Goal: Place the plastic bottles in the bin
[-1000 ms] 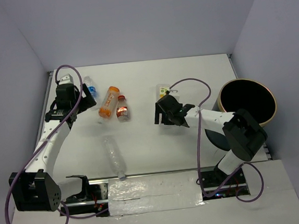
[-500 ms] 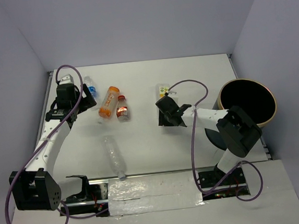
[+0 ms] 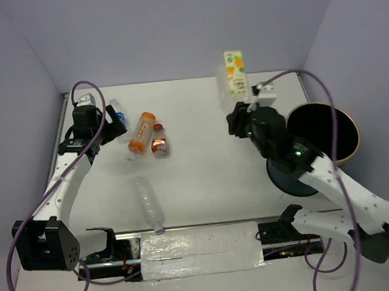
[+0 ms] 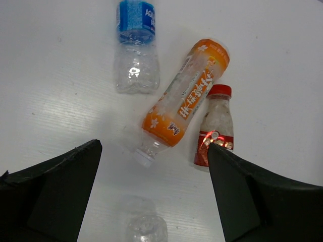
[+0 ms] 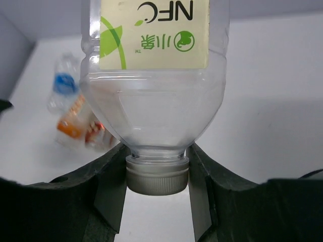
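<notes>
Green bottle (image 5: 151, 96): pinched by neck, may slip before bin (image 3: 322, 104).
Right fingers (image 5: 108, 194): clamped on it.
Left fingers (image 4: 50, 191): apart.

Bright, even light — soft shadows; right wrist background perhaps slightly blurred.

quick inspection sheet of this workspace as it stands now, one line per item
surface: white table, no spills seen
job's things: yellow-green-labelled bottle held aloft, cap down; orange bottle, red-labelled bottle and blue-labelled bottle lie grouped far left; plain clear bottle lies near the front edge; bin at right, no bottle seen inside
clutter: none seen
grippers: left pincer open over the orange bottle; right pincer shut on the yellow-green-labelled bottle's neck
cables: purple cables loop off both arms
surroundings: lavender walls on three sides; silver tape along the near edge
</notes>
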`<action>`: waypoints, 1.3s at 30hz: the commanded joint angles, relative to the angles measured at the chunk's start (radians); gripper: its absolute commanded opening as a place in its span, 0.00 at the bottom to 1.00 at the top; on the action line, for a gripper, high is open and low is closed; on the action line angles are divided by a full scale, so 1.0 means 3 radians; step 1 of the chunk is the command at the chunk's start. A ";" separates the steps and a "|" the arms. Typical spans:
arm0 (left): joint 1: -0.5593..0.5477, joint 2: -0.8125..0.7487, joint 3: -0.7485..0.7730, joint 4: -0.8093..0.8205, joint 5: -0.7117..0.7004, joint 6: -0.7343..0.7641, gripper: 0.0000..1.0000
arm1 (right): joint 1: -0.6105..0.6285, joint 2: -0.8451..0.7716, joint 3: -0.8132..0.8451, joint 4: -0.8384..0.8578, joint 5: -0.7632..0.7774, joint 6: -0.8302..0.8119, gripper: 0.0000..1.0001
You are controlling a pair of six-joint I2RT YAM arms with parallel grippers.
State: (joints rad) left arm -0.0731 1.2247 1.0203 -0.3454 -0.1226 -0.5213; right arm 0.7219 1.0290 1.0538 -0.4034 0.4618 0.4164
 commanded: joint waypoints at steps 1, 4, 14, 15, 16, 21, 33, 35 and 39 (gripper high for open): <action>-0.0038 0.0023 0.0280 0.0103 0.0158 -0.0134 0.99 | 0.0022 -0.0514 0.0296 -0.0203 0.0657 -0.0563 0.00; -0.0063 0.0003 0.0327 0.0124 0.0209 -0.0175 0.99 | 0.0022 -0.0750 0.0424 -0.0388 0.1067 -0.0712 0.00; -0.0099 -0.0084 0.0363 0.0139 0.0307 -0.0211 0.99 | 0.0017 -0.2115 -0.0163 -0.1150 0.2347 -0.0156 0.00; -0.0099 -0.0079 0.0373 0.0139 0.0312 -0.0221 0.99 | 0.0012 -0.2146 -0.0224 -0.1292 0.2372 -0.0019 0.00; -0.0099 -0.0069 0.0368 0.0144 0.0322 -0.0226 0.99 | 0.0017 -0.2177 -0.0255 -0.1365 0.2403 0.0043 0.00; -0.0125 -0.0017 0.0357 0.0185 0.0383 -0.0287 0.99 | 0.0007 -0.2085 -0.0302 -0.1534 0.2607 0.0228 0.00; -0.0155 -0.0074 0.0306 0.0149 0.0327 -0.0231 0.99 | 0.0012 -0.1912 -0.0266 -0.1508 0.2428 0.0320 0.00; -0.0155 -0.0069 0.0296 0.0154 0.0332 -0.0241 0.99 | 0.0012 -0.1855 -0.0296 -0.1504 0.2485 0.0315 0.00; -0.0160 -0.0074 0.0276 0.0165 0.0342 -0.0251 0.99 | 0.0007 -0.1763 -0.0383 -0.1478 0.2577 0.0345 0.00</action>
State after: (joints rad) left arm -0.1150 1.2316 1.0866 -0.3355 -0.0238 -0.5861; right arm 0.7223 0.4828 0.9520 -0.8722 1.1721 0.4973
